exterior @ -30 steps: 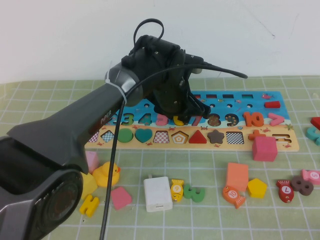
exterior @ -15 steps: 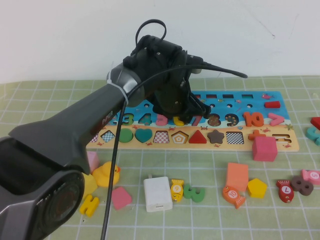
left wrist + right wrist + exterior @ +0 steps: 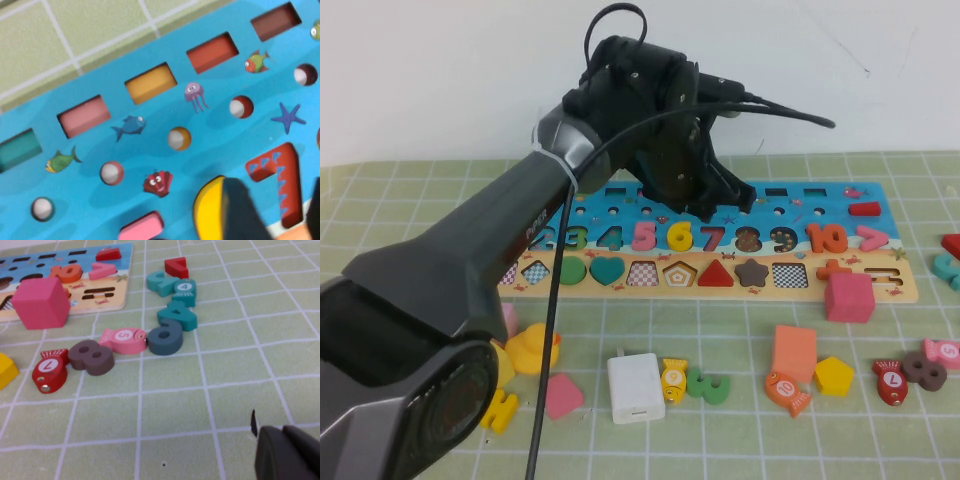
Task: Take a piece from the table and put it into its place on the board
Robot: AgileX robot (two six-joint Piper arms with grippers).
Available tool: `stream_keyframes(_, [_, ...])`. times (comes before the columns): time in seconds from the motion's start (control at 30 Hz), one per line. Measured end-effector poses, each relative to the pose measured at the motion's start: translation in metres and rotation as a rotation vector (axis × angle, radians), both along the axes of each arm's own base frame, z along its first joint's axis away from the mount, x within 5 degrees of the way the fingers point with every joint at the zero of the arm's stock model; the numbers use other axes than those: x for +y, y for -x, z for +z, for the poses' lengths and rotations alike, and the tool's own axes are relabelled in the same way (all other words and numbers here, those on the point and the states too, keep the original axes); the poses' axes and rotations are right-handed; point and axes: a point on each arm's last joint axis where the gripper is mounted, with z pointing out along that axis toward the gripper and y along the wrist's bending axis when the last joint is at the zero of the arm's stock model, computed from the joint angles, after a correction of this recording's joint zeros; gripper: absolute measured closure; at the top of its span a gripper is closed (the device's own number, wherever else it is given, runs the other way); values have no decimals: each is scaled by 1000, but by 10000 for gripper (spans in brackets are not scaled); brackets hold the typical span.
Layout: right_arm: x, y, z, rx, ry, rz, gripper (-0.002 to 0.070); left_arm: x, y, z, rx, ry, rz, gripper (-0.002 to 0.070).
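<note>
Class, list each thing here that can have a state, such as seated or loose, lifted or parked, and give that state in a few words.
Left gripper: raised above the board, holding nothing.
Right gripper: high over the mat, away from the board.
Yellow 6: seated in its slot.
Board: flat on the mat, some slots unfilled.
Pink cube: resting on the mat against the board's front edge.
Brown 8: loose on the mat.

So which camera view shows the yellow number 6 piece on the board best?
The high view: the whole yellow number 6 piece sits in the board, with the left gripper above. The left wrist view shows only its yellow edge. The right wrist view, with the right gripper high over the table, misses it.
</note>
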Motion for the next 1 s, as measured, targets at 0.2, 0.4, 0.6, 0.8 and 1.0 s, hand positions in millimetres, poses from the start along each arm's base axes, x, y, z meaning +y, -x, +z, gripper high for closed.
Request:
stream_keyframes(0.2, [0, 0, 0, 0, 0, 0, 679, 6, 7, 31, -53, -41, -78, 643])
stream_keyframes(0.4, [0, 0, 0, 0, 0, 0, 679, 29, 49, 145, -289, 46, -115, 672])
stream_keyframes(0.6, [0, 0, 0, 0, 5, 2, 679, 61, 136, 252, -561, 98, -194, 676])
stream_keyframes(0.8, [0, 0, 0, 0, 0, 0, 679, 83, 216, 308, -719, 157, -299, 676])
stream_keyframes(1.0, [0, 0, 0, 0, 0, 0, 679, 102, 246, 321, -790, 78, -227, 676])
